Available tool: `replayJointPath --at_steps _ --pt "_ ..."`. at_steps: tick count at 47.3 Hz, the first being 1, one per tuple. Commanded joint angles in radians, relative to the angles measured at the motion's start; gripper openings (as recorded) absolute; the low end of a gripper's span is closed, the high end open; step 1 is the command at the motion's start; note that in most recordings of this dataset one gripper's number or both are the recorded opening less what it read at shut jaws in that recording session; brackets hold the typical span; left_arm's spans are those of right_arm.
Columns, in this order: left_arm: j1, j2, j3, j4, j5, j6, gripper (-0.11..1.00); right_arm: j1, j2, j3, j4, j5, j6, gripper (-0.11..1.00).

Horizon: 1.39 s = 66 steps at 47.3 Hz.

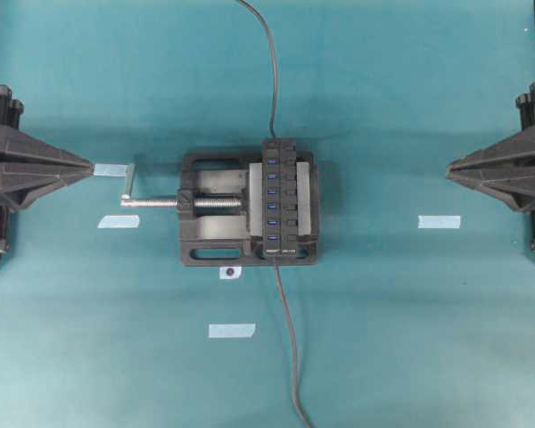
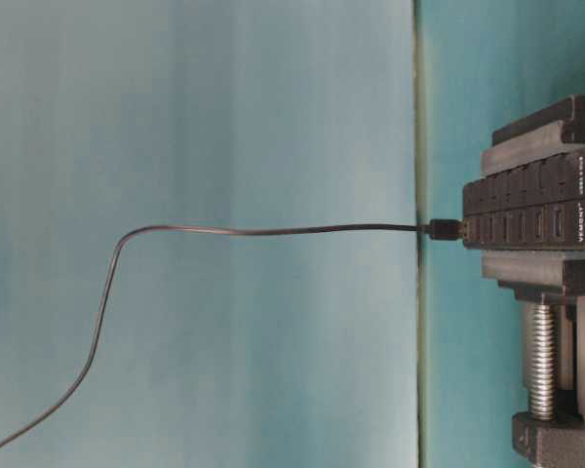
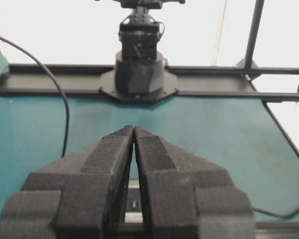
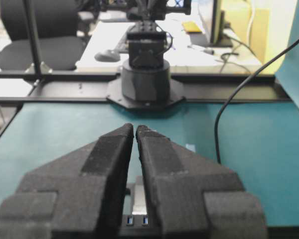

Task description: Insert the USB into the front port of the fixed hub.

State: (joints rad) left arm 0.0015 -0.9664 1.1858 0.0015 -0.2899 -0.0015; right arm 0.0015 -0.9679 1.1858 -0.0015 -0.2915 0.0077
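Observation:
The fixed hub [image 1: 274, 196], a narrow black bar with a row of blue ports, sits clamped in the middle of the table. The USB [image 2: 442, 230], a small black plug, sits against the hub's [image 2: 531, 210] end face opposite the white print. Its thin cable [image 1: 269, 62] runs off to the far edge. My left gripper [image 1: 90, 168] is shut and holds nothing, well left of the hub. My right gripper [image 1: 450, 167] is shut and holds nothing, far to the right. In the wrist views both grippers [image 3: 134, 128] [image 4: 135, 127] show their tips together, with the hub [image 4: 137, 219] low behind them.
A black vise [image 1: 205, 209] with a silver screw and crank [image 1: 138, 201] grips the hub. A second dark cable [image 1: 290, 348] leaves the hub's near end toward the front edge. Pale tape strips [image 1: 118, 221] [image 1: 440, 221] [image 1: 231, 331] lie on the teal mat.

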Motion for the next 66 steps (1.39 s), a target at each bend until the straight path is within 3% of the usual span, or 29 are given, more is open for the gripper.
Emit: replayJointPath --at_steps 1,3,7,13,38,46,66 --pt "-0.006 0.005 -0.009 0.011 -0.014 -0.012 0.13 -0.020 0.011 0.006 0.006 -0.014 -0.002 0.16" --pt "-0.006 0.003 -0.011 0.011 -0.012 -0.017 0.11 -0.034 0.006 0.018 0.025 -0.026 0.006 0.15" --pt "-0.005 0.003 -0.015 0.011 -0.008 -0.018 0.00 -0.055 -0.002 0.041 0.066 -0.046 0.037 0.03" --pt "-0.005 0.008 -0.015 0.011 -0.003 -0.020 0.00 -0.092 -0.008 0.049 0.081 -0.029 0.091 -0.05" --pt "-0.005 0.077 -0.060 0.011 0.156 -0.020 0.00 -0.147 0.021 -0.029 0.080 0.299 0.104 -0.05" --pt "-0.005 0.095 -0.063 0.012 0.163 -0.020 0.00 -0.175 0.058 -0.078 0.044 0.394 0.103 -0.05" --pt "-0.005 0.101 -0.067 0.012 0.195 -0.023 0.00 -0.195 0.207 -0.155 0.018 0.442 0.086 -0.05"
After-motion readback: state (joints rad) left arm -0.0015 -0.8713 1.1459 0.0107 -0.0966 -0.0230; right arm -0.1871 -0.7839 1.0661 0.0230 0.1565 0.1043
